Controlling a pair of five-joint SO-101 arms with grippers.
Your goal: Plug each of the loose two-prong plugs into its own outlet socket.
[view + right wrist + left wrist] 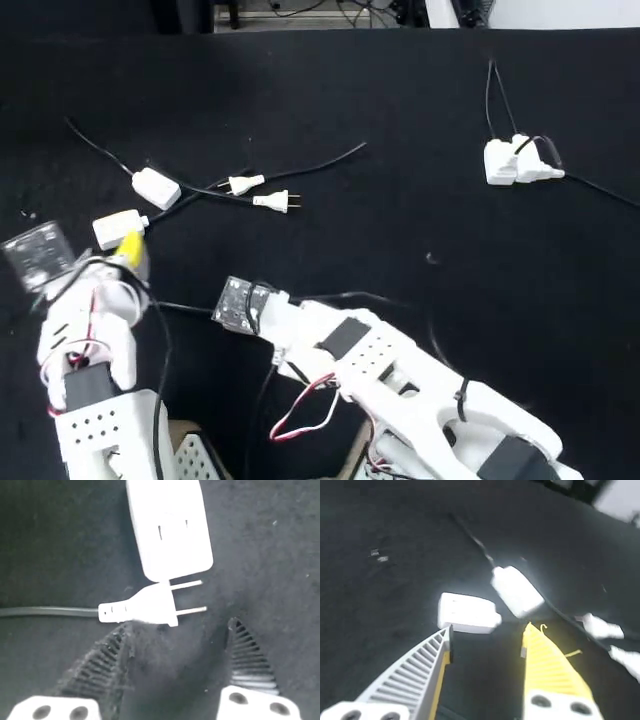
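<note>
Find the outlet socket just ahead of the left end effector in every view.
High view: outlet socket, far left, at the yellow finger.
Left wrist view, just beyond the grey finger's tip.
Right wrist view: a socket beside a plug; cannot tell whether it's the same.
Shared landmark: the yellow finger.

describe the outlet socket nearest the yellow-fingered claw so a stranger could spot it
On the black table, find the cluster of white parts in front of the left claw. Two outlet sockets lie there. The near socket sits right at the claw's yellow fingertip, nearer the arms than the other socket, which lies toward the two loose plugs.
</note>
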